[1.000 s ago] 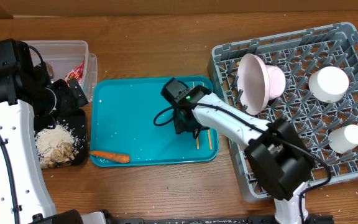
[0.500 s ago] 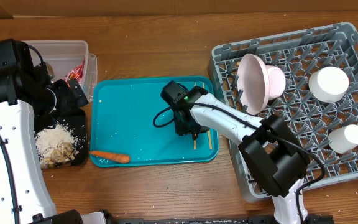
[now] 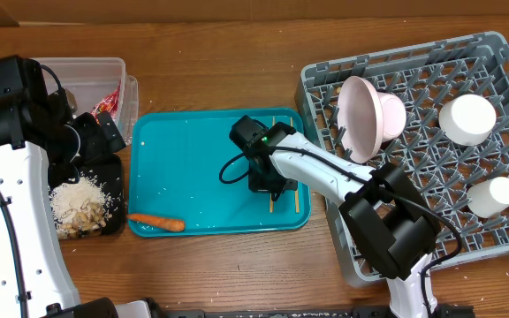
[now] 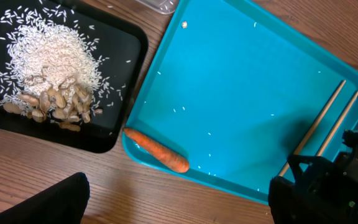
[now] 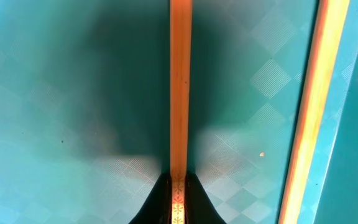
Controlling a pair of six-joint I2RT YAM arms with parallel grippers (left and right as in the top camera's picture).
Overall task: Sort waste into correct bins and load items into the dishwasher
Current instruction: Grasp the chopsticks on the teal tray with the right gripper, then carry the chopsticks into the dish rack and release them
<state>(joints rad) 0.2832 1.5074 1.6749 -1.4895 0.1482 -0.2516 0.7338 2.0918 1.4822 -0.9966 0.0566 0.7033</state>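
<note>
1. The right end effector (image 3: 268, 183) is down on the teal serving tray (image 3: 193, 163), clenched on one wooden chopstick (image 5: 179, 93). In its wrist camera the fingertips (image 5: 157, 202) pinch the stick from both sides at its patterned end.
2. The second chopstick (image 5: 314, 112) lies free just to the right of the held one, along the tray's right rim. The two do not touch.
3. I cannot tell whether the held stick is off the tray floor.
4. The orange carrot (image 3: 156, 223) lies on its side at the tray's near left corner, close to the rim.
5. Left of the teal tray sits the black tray (image 4: 124, 56), holding a heap of white rice (image 4: 48, 53) with beige food scraps (image 4: 55, 107) at its near edge.
6. Beyond it, at the far left of the worktop (image 3: 237, 53), is the clear plastic tub (image 3: 95, 66) with the red snack wrapper (image 3: 110, 100) inside.
7. The left end effector (image 3: 104, 132) hangs over the gap between tub and black tray. It is released.
8. On the right stands the grey dish rack (image 3: 422, 181). A pale plate (image 3: 365, 119) is propped on edge at its left side, and two white bowls (image 3: 467, 119) (image 3: 491, 196) sit toward the right.
</note>
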